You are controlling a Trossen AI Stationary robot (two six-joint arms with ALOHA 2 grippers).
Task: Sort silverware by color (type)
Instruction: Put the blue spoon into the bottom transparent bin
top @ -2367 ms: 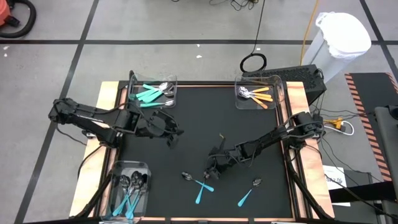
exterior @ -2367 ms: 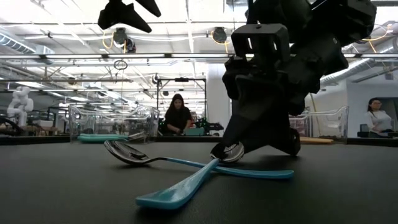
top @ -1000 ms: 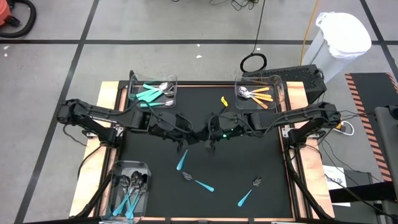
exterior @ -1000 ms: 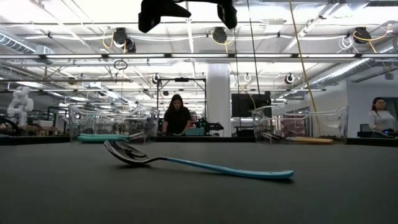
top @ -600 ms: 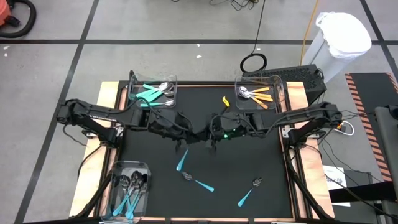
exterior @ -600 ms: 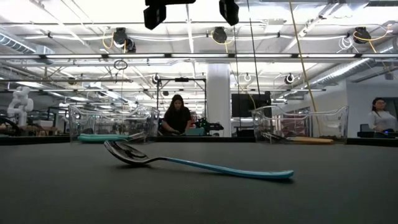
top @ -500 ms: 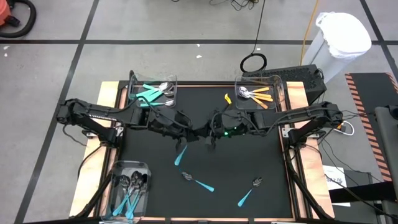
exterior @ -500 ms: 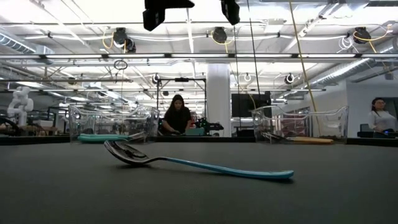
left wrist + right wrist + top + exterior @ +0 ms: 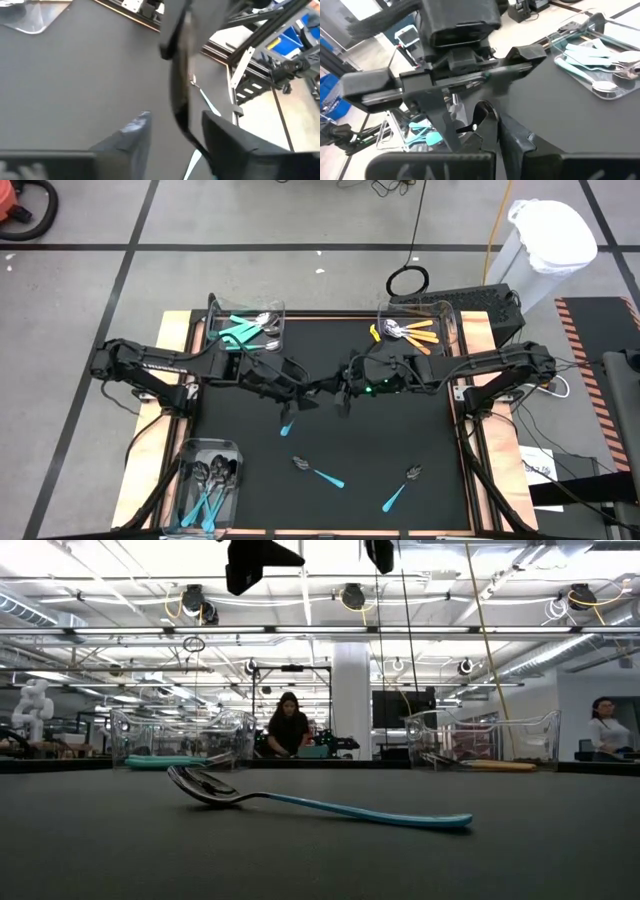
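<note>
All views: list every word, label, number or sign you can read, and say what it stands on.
None can be read.
Right wrist view: pale marks on the right gripper's dark housing, too blurred to read.
High view: a white sheet on the floor beside the table, print too small to read.
Low view: no legible signs in the room behind.
</note>
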